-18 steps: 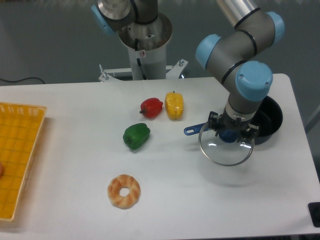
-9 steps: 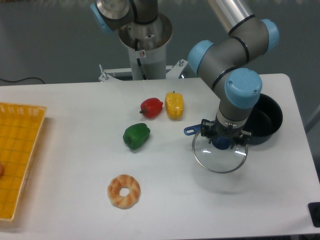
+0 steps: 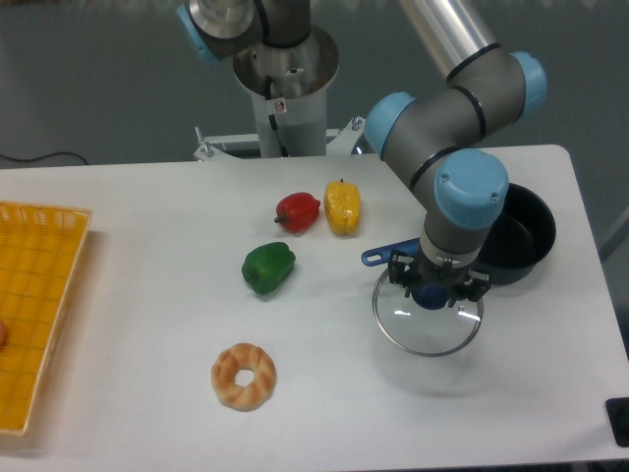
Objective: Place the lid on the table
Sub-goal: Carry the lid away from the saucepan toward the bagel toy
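The gripper (image 3: 433, 287) is clamping the lid (image 3: 427, 317) by its knob. It is hanging just over the table (image 3: 147, 295), beside the saucepan (image 3: 518, 236).

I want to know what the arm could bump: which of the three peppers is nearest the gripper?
The yellow pepper. It is the rightmost, closer to the gripper holding the lid than the red pepper or green pepper.

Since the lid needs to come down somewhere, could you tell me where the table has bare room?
Bare table lies below the lid held by the gripper, toward the front edge right of the bagel. It is clear of the saucepan and the peppers.
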